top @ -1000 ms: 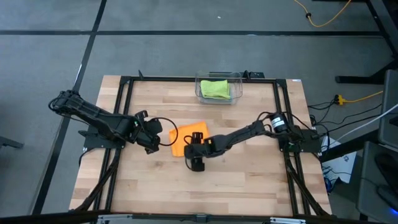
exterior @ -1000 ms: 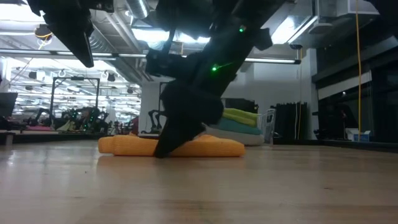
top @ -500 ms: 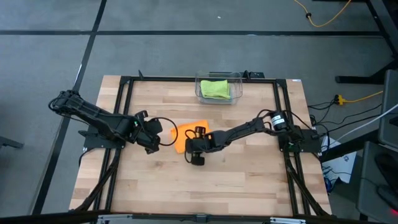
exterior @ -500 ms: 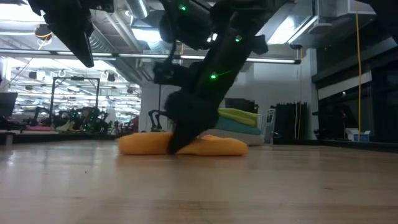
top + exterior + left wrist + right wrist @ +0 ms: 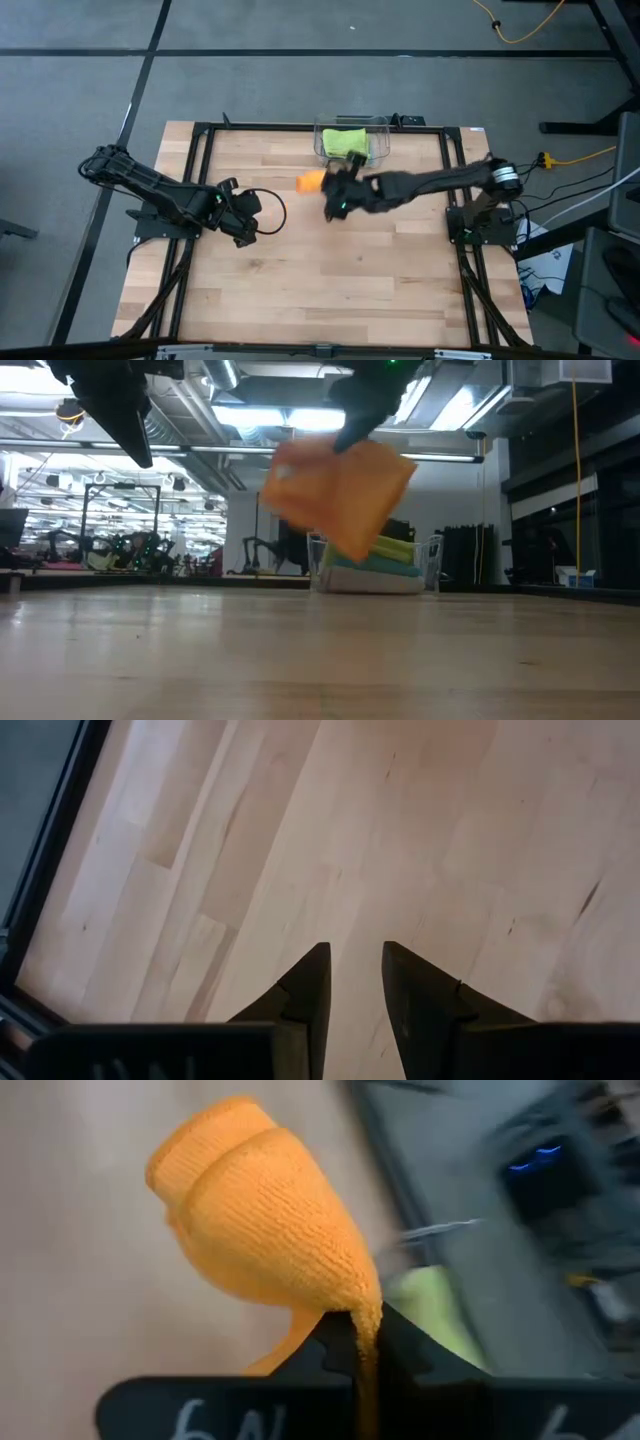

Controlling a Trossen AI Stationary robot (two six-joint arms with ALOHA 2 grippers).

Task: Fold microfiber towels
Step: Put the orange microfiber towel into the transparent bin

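**Orange towel in the air, headed for the bin**

Right fingers (image 5: pixel 352 1342) pinched tight on the edge of the orange towel (image 5: pixel 265 1230); cloth hangs bunched and folded from them, clear off the worktop (image 5: pixel 300 290). From above, the towel (image 5: pixel 311 181) sits at the tip of the right gripper (image 5: pixel 335 195), just near-left of the clear bin (image 5: pixel 380 140) at the far edge. Level view shows the towel (image 5: pixel 340 495) swinging high, blurred, in front of the bin (image 5: pixel 425 565).

Bin already holds a lime green towel (image 5: pixel 346 143) on top; level view shows a teal one (image 5: pixel 370 563) under it. Pale grey towel under the teal one.

Step, as I judge it: folding of the orange one looks done, this is the carry to the bin. Next move calls for getting over the bin opening, lowering onto the green towel, then releasing so the fold stays flat. Risk: folds fall open while it dangles.

Right arm stretched long across the worktop from its right-side base, reaching left and far. Left arm waits at the left-middle, left fingers (image 5: pixel 355 985) narrowly apart, holding nothing, pointing down at bare wood.
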